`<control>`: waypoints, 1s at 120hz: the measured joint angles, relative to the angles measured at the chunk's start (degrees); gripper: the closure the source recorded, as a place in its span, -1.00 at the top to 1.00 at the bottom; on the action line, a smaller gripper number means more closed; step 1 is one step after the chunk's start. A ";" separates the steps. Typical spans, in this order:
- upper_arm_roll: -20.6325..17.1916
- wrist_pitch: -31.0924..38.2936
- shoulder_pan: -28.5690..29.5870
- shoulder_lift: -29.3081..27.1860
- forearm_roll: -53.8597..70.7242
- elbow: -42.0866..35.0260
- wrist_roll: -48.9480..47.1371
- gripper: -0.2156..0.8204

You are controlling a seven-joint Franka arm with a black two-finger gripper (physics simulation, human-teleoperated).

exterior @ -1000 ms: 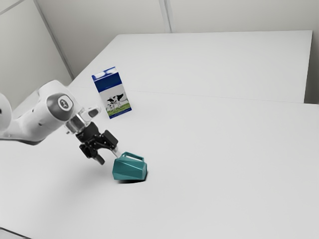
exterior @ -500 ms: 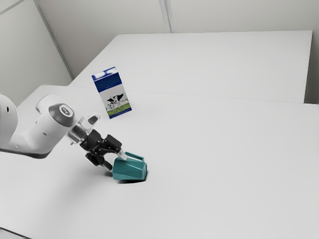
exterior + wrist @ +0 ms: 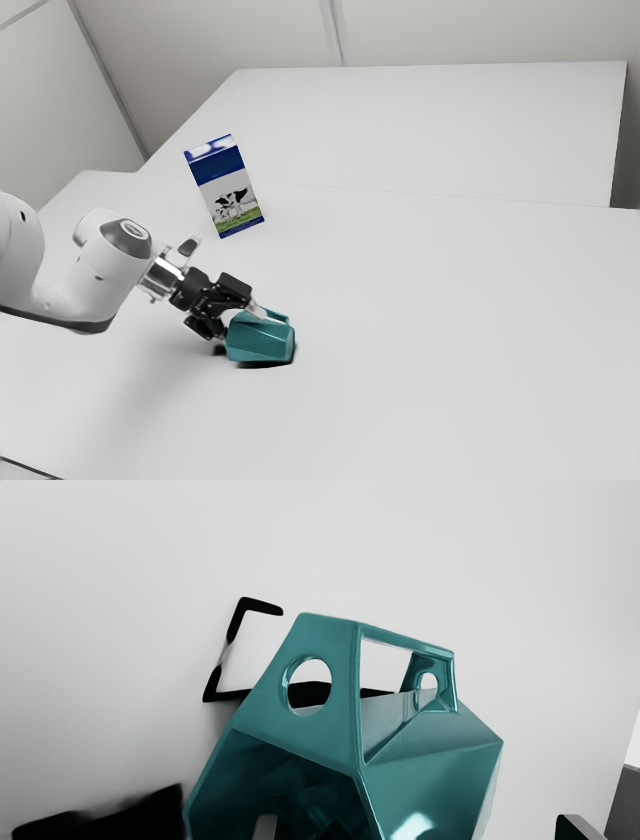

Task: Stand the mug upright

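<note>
Pincer (image 3: 240, 324) is open right at the mug (image 3: 261, 341), fingers spread wide and not clamped on anything. The mug's teal, all flat facets, and it's lying on its side on the table (image 3: 450, 300), so definitely not upright. Its mouth (image 3: 220, 785) faces the pincer (image 3: 421, 827), and the handle (image 3: 342, 680) is on the upper side, a chunky angular loop with round holes in it.

Wrist view's pretty handy here: one fingertip (image 3: 265, 828) sits in front of the dark mouth, maybe a bit inside, can't really tell how deep. The other fingertip (image 3: 577, 828) is out past the mug's side wall with a gap between them, so that wall is between the fingers but not pinched.

White arm (image 3: 95, 275) comes in from the exterior view's left, angled down to the table. There's also a blue and white milk carton (image 3: 226, 188) with cows on it, well apart from the mug, farther back on the table.
</note>
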 joint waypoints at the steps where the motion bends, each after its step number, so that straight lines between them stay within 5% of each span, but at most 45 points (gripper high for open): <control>1: -0.01 0.00 -0.03 0.05 -0.10 0.01 0.08 0.58; 32: -0.03 0.14 -1.32 0.55 -2.66 -0.64 2.61 0.51; 120: -0.11 0.73 -1.48 0.08 -3.77 -0.22 6.68 -0.49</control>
